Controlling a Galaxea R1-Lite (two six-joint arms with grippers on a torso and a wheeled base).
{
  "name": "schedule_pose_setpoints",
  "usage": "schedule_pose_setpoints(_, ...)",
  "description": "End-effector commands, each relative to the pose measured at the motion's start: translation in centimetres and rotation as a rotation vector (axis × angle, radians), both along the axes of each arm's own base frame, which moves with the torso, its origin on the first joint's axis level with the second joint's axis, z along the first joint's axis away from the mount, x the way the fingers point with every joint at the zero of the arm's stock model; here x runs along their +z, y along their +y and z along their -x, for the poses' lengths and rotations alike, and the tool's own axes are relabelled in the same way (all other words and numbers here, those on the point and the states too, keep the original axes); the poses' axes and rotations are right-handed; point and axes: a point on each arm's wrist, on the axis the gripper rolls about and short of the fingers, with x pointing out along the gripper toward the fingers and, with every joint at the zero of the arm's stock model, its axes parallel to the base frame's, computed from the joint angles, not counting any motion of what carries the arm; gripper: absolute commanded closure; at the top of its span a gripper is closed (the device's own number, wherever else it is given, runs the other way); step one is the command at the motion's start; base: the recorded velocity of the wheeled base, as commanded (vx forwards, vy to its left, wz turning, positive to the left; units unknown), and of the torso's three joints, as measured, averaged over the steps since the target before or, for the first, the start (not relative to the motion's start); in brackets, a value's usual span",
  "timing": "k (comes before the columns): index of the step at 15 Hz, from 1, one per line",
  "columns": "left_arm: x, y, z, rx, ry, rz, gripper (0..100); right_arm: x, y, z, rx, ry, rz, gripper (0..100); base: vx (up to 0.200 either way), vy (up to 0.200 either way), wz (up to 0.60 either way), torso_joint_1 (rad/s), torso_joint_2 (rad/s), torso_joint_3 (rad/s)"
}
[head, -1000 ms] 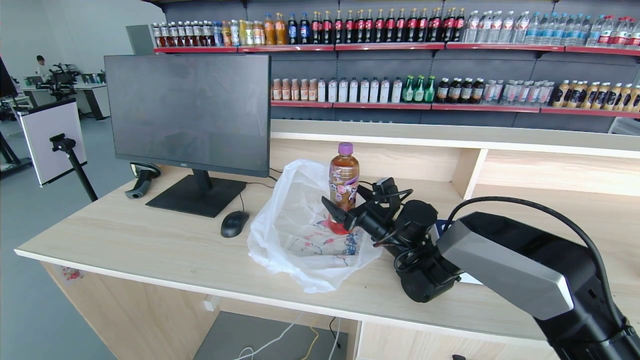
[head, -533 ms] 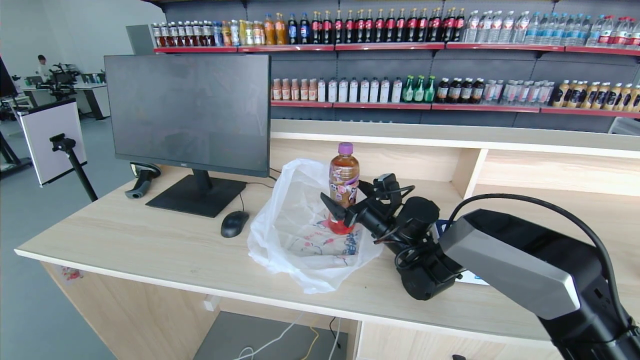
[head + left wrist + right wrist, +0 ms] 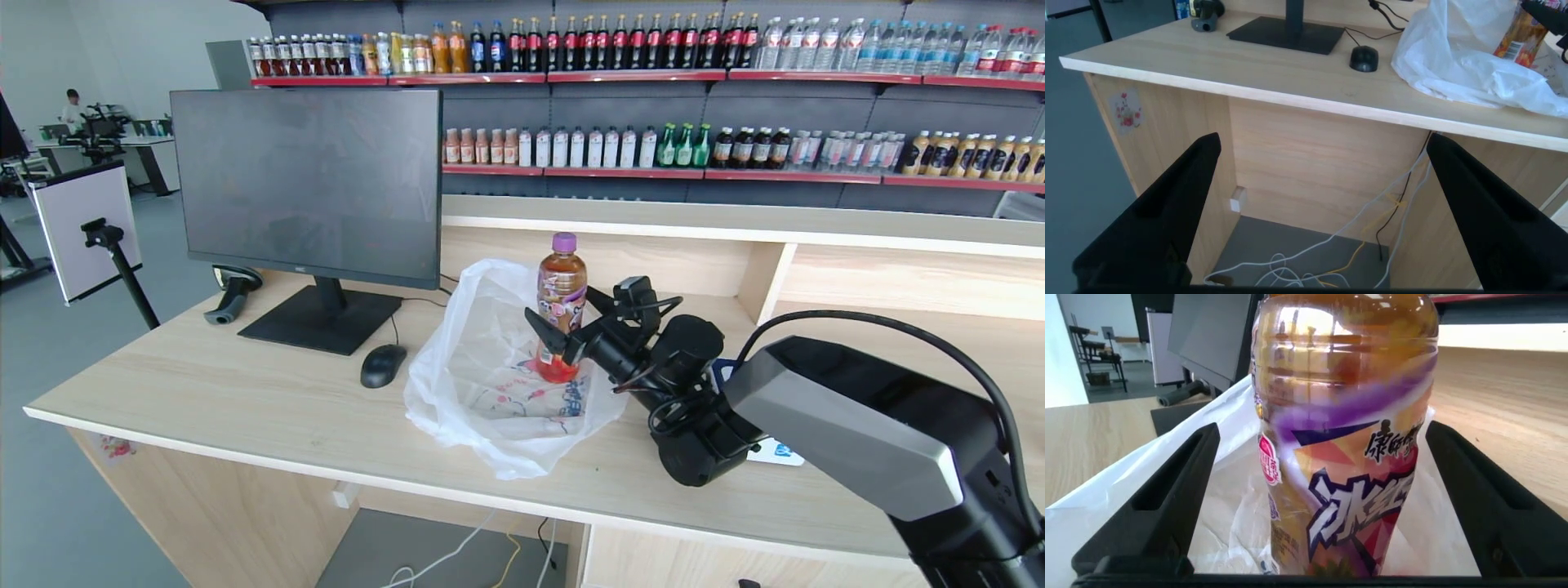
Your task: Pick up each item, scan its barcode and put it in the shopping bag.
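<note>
Jaws wide around glossy plastic bottle [image 3: 562,287]

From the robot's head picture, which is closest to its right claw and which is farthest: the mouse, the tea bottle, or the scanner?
1. The bottle: nearest, standing between the open fingers of the right claw.
2. The mouse: on the counter to the robot's left, past the bag.
3. The scanner: farthest, far left beside the monitor stand.
</note>
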Motion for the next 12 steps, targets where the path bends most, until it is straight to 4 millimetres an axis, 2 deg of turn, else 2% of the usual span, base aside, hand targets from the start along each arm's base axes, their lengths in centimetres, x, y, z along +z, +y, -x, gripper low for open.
schedule_pose_setpoints(1, 0.0, 0.0, 0.0, 0.001, -0.001, 0.000, 0, 0.3, -0.1, 0.3, 0.000, -0.001, 0.004, 0, 0.000, 0.000, 0.00, 0.000, 0.00, 0.000)
schedule_pose_setpoints(5, 0.0, 0.0, 0.0, 0.001, -0.001, 0.000, 0, 0.5, -1.0, 1.7, -0.008, 0.039, 0.035, 0, 0.000, 0.000, 0.00, 0.000, 0.00, 0.000)
schedule_pose_setpoints(8, 0.0, 0.0, 0.0, -0.001, -0.001, 0.000, 0, 3.1, -1.6, 2.9, -0.009, 0.007, 0.029, 0, 0.000, 0.000, 0.00, 0.000, 0.00, 0.000)
schedule_pose_setpoints(12, 0.0, 0.0, 0.0, 0.001, -0.001, 0.000, 0, 6.2, -4.1, 8.2, -0.022, 0.021, 0.088, 0, 0.000, 0.000, 0.00, 0.000, 0.00, 0.000)
